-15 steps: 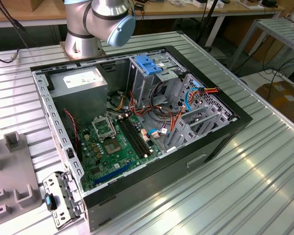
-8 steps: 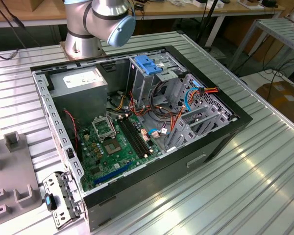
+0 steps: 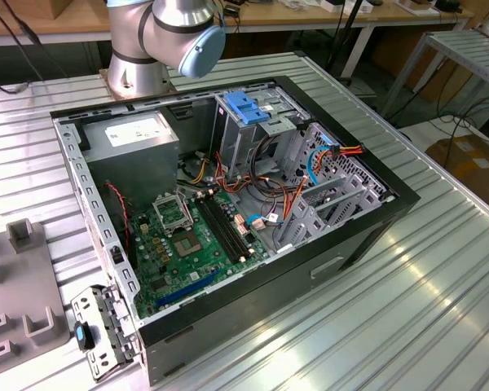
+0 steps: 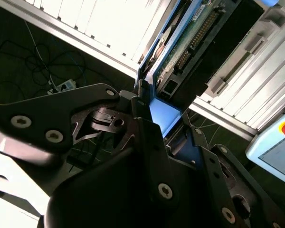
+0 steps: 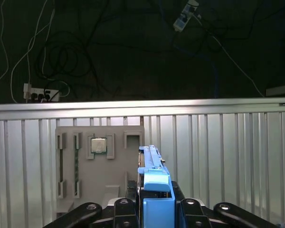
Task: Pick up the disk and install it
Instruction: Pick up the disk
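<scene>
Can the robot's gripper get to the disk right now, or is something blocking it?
Probably yes: in the first wrist view the gripper seems closed on the disk, which stands on edge between its jaws, with nothing in between.

Arm (image 3: pixel 167 28): silver-grey tubes, light-blue joint cap. Claw (image 4: pixel 152 121): matte black linkages, silver screw heads.
</scene>
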`<state>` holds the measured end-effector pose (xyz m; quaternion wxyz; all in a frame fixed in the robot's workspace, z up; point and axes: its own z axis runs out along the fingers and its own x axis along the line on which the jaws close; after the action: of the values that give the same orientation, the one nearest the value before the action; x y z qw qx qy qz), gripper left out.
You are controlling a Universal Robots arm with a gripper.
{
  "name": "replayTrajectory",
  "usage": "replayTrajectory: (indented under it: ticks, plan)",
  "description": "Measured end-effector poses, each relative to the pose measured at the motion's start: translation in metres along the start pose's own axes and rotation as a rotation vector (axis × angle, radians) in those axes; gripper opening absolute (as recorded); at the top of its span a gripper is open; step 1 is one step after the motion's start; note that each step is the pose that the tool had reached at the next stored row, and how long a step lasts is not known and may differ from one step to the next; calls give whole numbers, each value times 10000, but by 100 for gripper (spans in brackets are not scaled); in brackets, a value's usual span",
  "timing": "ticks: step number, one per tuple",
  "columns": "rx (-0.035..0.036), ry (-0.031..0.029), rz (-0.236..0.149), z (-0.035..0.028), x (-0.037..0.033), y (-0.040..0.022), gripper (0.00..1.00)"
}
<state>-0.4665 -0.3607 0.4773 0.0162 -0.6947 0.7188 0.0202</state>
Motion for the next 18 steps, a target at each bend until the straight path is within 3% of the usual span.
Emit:
replayTrajectory:
  ticks: [13,14,15,18]
  plan:
    - [-24,-39,1,-206,-11,1,37]
    - [-25,-41,1,-213,-12,-38,37]
    - [-25,-41,1,-214,-16,-134,37]
    - [-23,-42,1,-213,-18,-213,37]
